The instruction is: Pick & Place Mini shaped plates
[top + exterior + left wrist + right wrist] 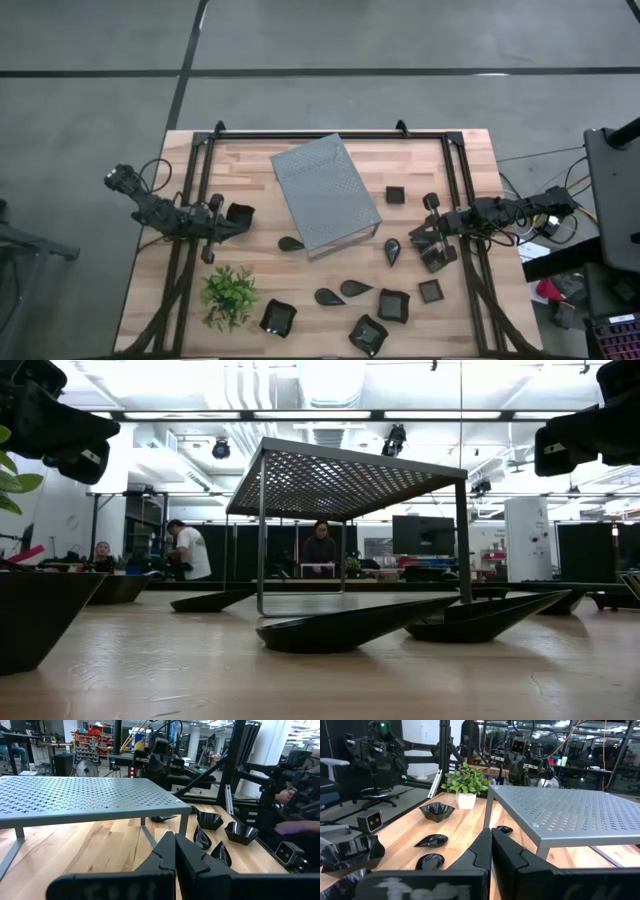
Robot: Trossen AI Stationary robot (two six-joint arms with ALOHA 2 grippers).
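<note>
Plates for this job, small glossy black dishes, lie scattered over the wooden table (140, 290), most of them in the half from three to six o'clock of the grey perforated box (326, 194) that stands near the table's middle. One square plate (395, 194) sits at three o'clock of the box, just beside it. A leaf-shaped plate (291, 243) lies at the box's seven o'clock corner, and another leaf plate (392, 251) lies at about four o'clock. Two more leaf plates (342, 292) lie side by side at six o'clock of the box, with square plates (393, 304) farther toward five o'clock and one square plate (278, 317) at seven o'clock, next to the green plant (229, 296). A square plate (240, 214) also rests at nine o'clock of the box, right at the tip of the left arm.

The left gripper (222, 226) hangs above the table's nine o'clock edge, its fingers (165, 857) pressed together with nothing between them. The right gripper (432, 232) hangs at the three o'clock edge, fingers (487, 851) likewise pressed together and empty, with a couple of square plates (438, 257) close under and beside it.

From table height, leaf plates (350, 628) sit in front of the box's legs, and people show in the room beyond.
</note>
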